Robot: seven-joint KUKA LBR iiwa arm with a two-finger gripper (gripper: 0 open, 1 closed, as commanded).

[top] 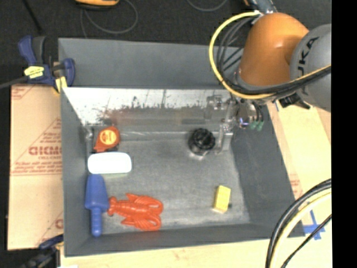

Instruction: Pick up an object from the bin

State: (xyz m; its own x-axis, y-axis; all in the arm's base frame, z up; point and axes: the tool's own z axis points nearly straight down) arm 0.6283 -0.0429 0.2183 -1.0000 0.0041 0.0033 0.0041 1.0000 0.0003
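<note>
My gripper (220,130) is down in the bin near the back wall, right of centre. Its two metal fingers (226,136) stand apart, so it is open with nothing between them. A small black round thing (200,140) lies on the bin floor just left of the nearer finger, close beside it or touching it. A yellow block (221,199) lies well below the gripper, toward the front right of the bin.
Along the left side lie an orange tape measure (106,138), a white oval bar (109,164), a blue handled tool (95,201) and a red lobster toy (137,210). The orange cover and cables on the wrist hang over the bin's back right corner.
</note>
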